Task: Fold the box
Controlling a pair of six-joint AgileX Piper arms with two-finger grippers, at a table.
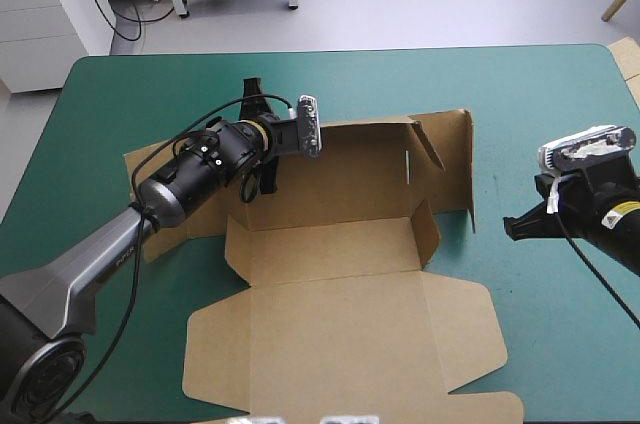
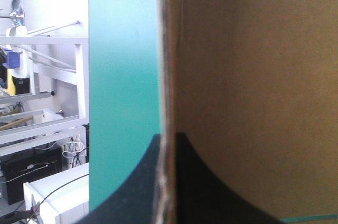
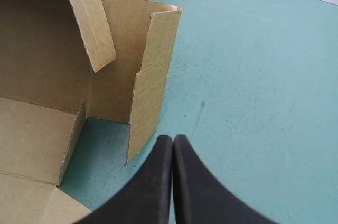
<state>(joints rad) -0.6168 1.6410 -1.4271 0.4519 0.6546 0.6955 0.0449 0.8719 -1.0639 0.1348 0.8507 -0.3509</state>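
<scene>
Both pincers closed: L pincer (image 2: 168,139) nips box (image 1: 330,244) wall, half-hidden overhead; R pincer (image 3: 173,139) empty.

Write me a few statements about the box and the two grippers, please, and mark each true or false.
1. The left gripper is shut on an edge of the box. True.
2. The right gripper holds the box's right wall. False: it is shut on nothing, beside the box over the table.
3. The lid lies flat on the near side. True.
4. The far wall lies flat. False: it stands raised.
</scene>
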